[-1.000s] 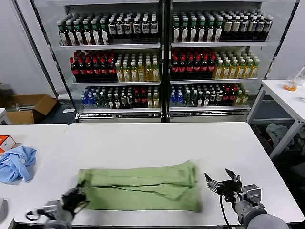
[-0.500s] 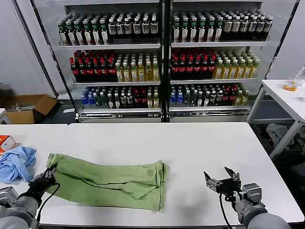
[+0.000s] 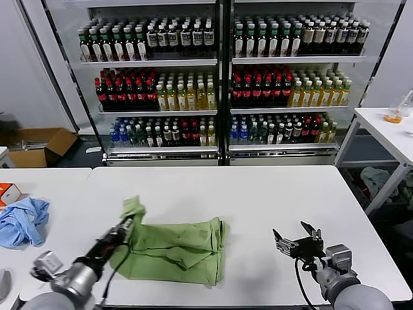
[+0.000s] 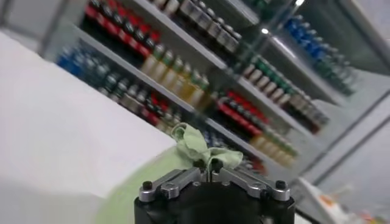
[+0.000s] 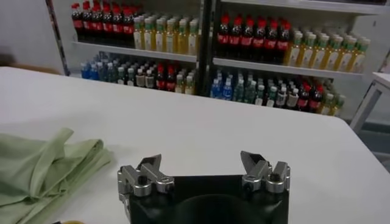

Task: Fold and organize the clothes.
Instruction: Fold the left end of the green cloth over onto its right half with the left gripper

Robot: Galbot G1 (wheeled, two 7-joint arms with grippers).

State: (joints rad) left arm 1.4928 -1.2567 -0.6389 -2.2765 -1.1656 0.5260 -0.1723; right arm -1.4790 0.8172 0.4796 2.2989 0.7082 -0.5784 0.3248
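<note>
**Left gripper lifts a corner of the green shirt**

The green shirt (image 3: 174, 248) lies on the white counter (image 3: 258, 200), near the front edge and a bit to the robot's left. It is bunched up and partly folded over. One end of it is pulled up off the counter into a little peak.

The left gripper (image 3: 124, 225) holds that raised end. Its fingers are pinched tight on the cloth. In the left wrist view, a small tuft of green cloth (image 4: 204, 149) sticks out just past the gripper (image 4: 208, 165).

The right gripper (image 3: 295, 239) is over the counter on the robot's right side, well apart from the shirt. Its fingers are spread wide and hold nothing. The right wrist view shows the gap between the fingers (image 5: 149, 165), with the shirt (image 5: 42, 167) off to one side.

A light blue cloth (image 3: 22, 219) lies on another counter at the far left. Behind the counter stand fridges full of bottles (image 3: 219, 84).
</note>
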